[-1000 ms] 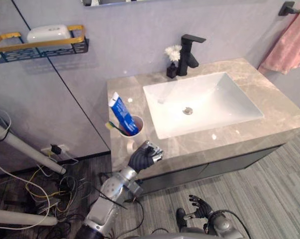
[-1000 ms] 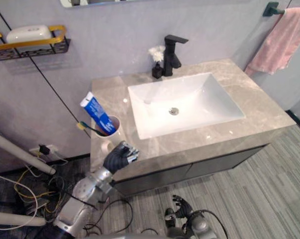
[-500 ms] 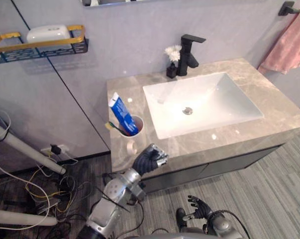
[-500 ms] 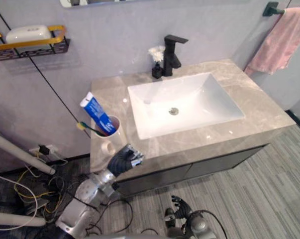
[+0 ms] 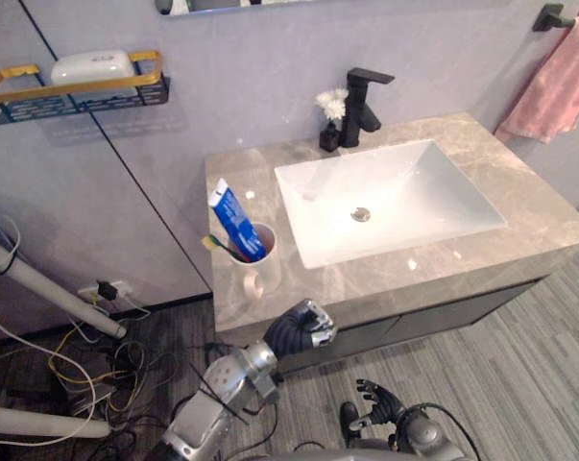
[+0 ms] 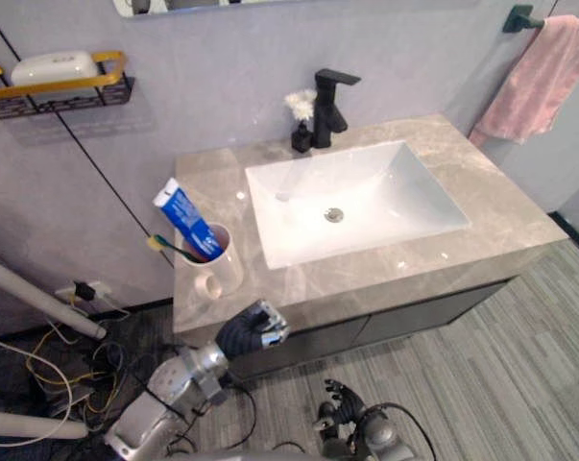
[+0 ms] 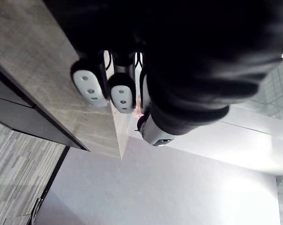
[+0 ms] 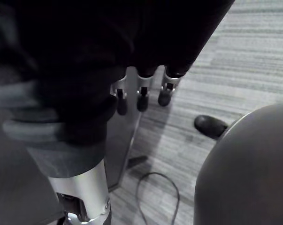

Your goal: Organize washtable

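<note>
Grey stone washtable (image 5: 548, 226) first, with white sink (image 5: 433, 182) set into its right-hand part and bare top along the front edge. Pink towel (image 5: 558, 86) hanging past the right back corner; wire shelf (image 5: 11, 72) mounted well beyond the left edge. Black tap (image 5: 361, 96) at the back edge, behind the sink. Left hand (image 5: 299, 329) low, just under the front edge near the left front corner, fingers curled in, empty, apart from everything on top. Right hand (image 5: 377, 403) lower again, well under the front edge, fingers spread and slack, idle. White cup (image 5: 260, 264) upright between the left edge and the sink, near the front. Blue toothpaste (image 5: 233, 219) and toothbrush (image 5: 217, 245) slanted inside it.

Looks like a pause between steps, or close to the end: paste and brush already gathered in the cup, nothing loose on the top. Next, probably: keep the left hand low in front of the washtable, fingers curled, and leave the cup where it stands.
</note>
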{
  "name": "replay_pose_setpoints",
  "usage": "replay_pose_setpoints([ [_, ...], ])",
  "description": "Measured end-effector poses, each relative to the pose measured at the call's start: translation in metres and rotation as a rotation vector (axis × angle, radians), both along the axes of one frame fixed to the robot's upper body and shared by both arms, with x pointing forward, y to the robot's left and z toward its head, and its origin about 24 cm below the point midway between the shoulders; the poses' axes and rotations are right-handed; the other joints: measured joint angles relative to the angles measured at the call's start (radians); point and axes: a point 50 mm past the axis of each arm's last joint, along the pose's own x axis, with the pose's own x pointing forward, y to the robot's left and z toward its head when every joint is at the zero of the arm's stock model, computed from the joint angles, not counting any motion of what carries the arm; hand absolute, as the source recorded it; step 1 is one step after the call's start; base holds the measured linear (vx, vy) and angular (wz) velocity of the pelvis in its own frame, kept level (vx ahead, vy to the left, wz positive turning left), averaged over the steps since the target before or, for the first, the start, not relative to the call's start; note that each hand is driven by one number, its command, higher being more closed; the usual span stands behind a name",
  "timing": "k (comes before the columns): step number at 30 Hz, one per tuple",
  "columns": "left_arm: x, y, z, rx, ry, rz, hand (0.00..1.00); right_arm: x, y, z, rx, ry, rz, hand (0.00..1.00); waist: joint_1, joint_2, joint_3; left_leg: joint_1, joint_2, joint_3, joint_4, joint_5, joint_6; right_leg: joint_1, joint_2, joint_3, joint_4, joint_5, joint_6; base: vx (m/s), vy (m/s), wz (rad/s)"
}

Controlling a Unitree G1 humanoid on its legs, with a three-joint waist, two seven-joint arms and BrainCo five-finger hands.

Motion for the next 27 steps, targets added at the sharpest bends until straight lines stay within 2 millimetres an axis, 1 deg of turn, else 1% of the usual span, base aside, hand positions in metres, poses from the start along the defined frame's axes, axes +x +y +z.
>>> replay_pose_setpoints([
  [6,-0.009,0.022,-0.011,0.004,0.067,0.105,1.0,-0.003,-0.002,-0.002,-0.007,0.017,-0.004,0.0,0.002,0.0,0.0,-0.004,-0.001,-0.017,0.003,0.001,0.001,0.005,-0.012,-0.02,0.0,0.0,0.0,0.0,0.0,0.07],
  [10,-0.015,0.03,-0.017,0.013,0.096,0.143,1.0,-0.003,-0.002,-0.002,-0.007,0.017,-0.003,0.0,0.006,0.001,0.0,-0.011,-0.002,-0.028,0.006,0.001,0.001,0.005,-0.015,-0.031,0.0,-0.001,0.0,-0.02,-0.008,0.1],
  [12,-0.019,0.031,-0.02,0.017,0.115,0.146,1.0,-0.002,-0.002,-0.002,-0.007,0.016,-0.003,0.0,0.005,0.002,0.0,-0.024,-0.001,-0.036,0.006,0.001,0.001,0.004,-0.016,-0.038,0.0,-0.002,-0.001,-0.04,-0.008,0.08],
  [18,-0.023,0.035,-0.019,0.013,0.117,0.169,1.0,-0.003,-0.002,-0.002,-0.007,0.019,-0.004,0.0,0.004,0.002,0.0,-0.041,0.0,-0.068,0.005,0.004,-0.001,0.001,-0.021,-0.067,0.0,-0.008,-0.003,-0.01,-0.016,0.17],
  [23,-0.022,0.039,-0.016,0.012,0.099,0.192,1.0,-0.003,-0.003,-0.002,-0.005,0.018,-0.014,0.0,0.009,0.002,0.0,-0.06,-0.001,-0.11,0.001,0.018,0.001,0.001,-0.032,-0.115,0.0,-0.017,-0.003,0.0,-0.009,0.28],
  [27,-0.022,0.041,-0.016,0.02,0.099,0.212,1.0,0.0,-0.005,-0.001,-0.006,0.01,-0.027,0.0,0.013,0.002,0.001,-0.06,-0.001,-0.118,-0.001,0.02,0.001,0.003,-0.032,-0.124,0.001,-0.019,-0.003,0.01,-0.002,0.09],
])
